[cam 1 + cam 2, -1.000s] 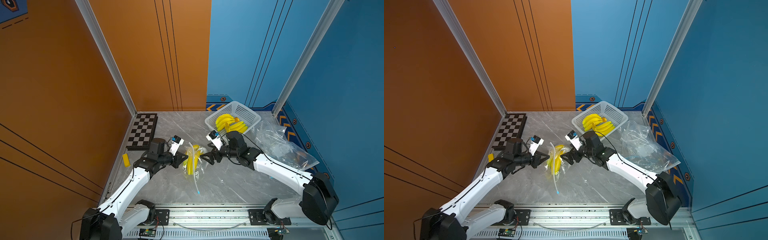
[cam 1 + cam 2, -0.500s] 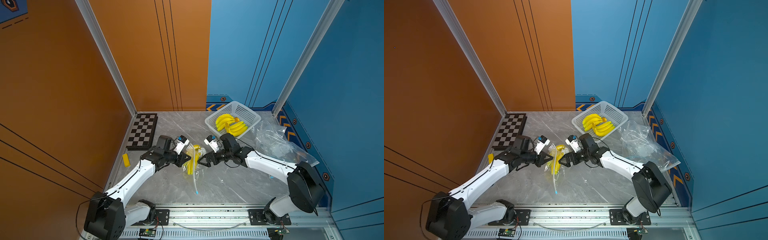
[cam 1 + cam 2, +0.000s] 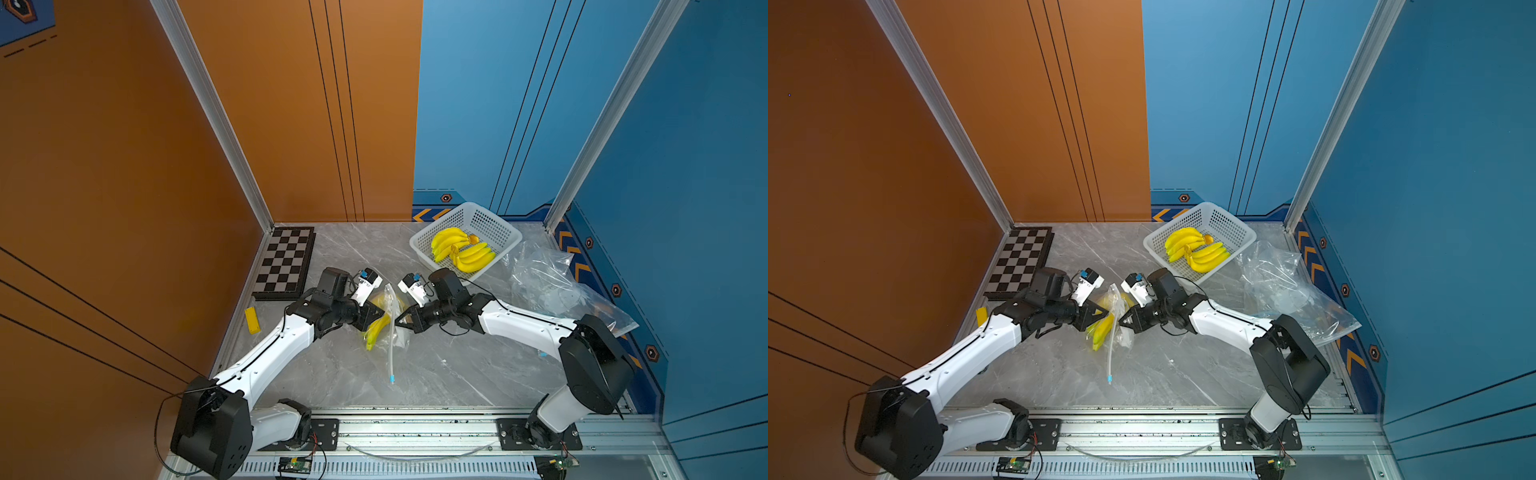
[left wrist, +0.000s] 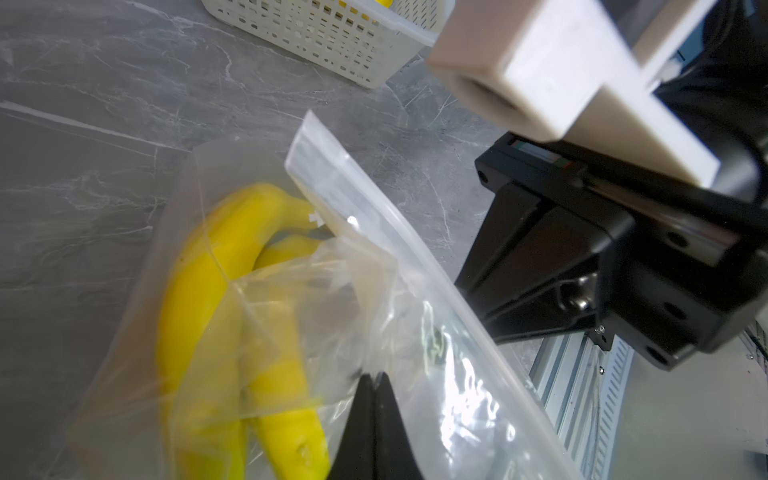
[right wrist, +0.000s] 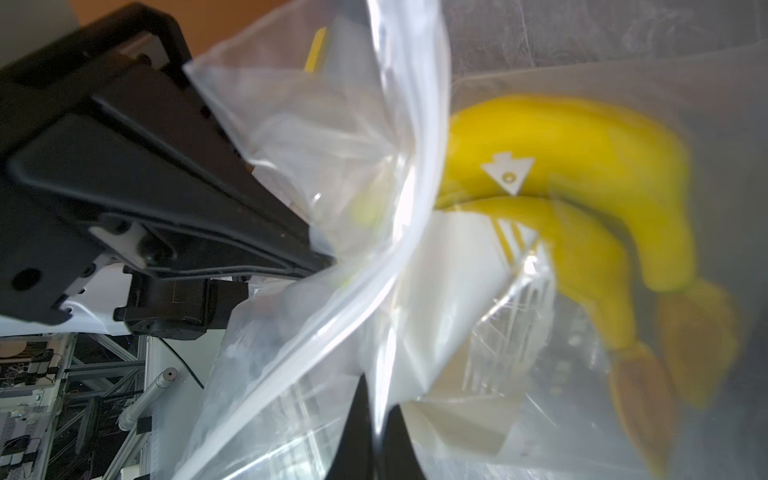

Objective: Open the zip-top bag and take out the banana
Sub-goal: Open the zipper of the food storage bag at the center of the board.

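The zip-top bag (image 3: 395, 301) is held up over the grey table (image 3: 436, 365); the banana (image 3: 376, 330) is inside it, a yellow pair joined at the stem. The left gripper (image 3: 380, 310) is closed, pinching the bag's film on one side; the right gripper (image 3: 397, 321) is closed as well, nipping the film on the opposite side; the seal strip runs between them. Behind the bag stands a white basket (image 3: 494, 224) holding more bananas (image 3: 461, 249); on the bag's left-arm side lie a chessboard (image 3: 286, 262) and a small yellow block (image 3: 252, 320); well off on its right-arm side sits a heap of clear plastic (image 3: 552, 286).
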Controlling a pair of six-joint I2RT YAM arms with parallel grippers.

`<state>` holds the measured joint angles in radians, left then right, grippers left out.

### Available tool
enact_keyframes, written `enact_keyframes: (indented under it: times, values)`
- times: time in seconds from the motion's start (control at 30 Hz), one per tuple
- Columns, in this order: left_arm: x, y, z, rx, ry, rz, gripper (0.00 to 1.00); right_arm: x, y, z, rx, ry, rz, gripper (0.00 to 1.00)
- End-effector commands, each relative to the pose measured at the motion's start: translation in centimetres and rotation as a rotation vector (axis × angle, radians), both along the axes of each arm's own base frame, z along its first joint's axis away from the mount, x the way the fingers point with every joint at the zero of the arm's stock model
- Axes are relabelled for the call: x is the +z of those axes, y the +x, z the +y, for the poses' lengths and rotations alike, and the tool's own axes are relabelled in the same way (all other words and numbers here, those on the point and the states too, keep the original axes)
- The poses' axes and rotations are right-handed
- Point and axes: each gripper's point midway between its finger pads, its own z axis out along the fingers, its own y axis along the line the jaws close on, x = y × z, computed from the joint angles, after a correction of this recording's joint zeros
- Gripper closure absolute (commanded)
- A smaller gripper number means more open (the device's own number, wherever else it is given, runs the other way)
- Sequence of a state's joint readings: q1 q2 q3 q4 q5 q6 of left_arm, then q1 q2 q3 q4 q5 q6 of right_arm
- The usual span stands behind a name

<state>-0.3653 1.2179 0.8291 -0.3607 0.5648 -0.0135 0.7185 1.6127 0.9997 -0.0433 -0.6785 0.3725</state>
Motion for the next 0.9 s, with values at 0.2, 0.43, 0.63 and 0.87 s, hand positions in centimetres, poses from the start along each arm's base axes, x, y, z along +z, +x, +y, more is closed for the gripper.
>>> enact_keyframes:
  times: [0.2, 0.43, 0.63, 0.87]
  values:
    - [0.2, 0.6, 4.2, 0.105, 0.129, -0.037, 1.0, 0.6, 1.8, -1.5, -0.037, 0.026, -0.054, 1.0]
    - [0.7, 1.0, 4.3, 0.108, 0.12, -0.045, 1.0, 1.0, 1.9, -1.2, -0.022, 0.053, -0.05, 1.0]
    - [0.8, 1.1, 5.2, 0.133, 0.144, -0.051, 1.0, 1.0, 2.1, -2.0, -0.041, 0.1, -0.045, 1.0]
    - [1.3, 1.3, 4.9, 0.118, 0.119, -0.058, 1.0, 1.5, 2.1, -2.7, -0.05, 0.169, -0.047, 1.0]
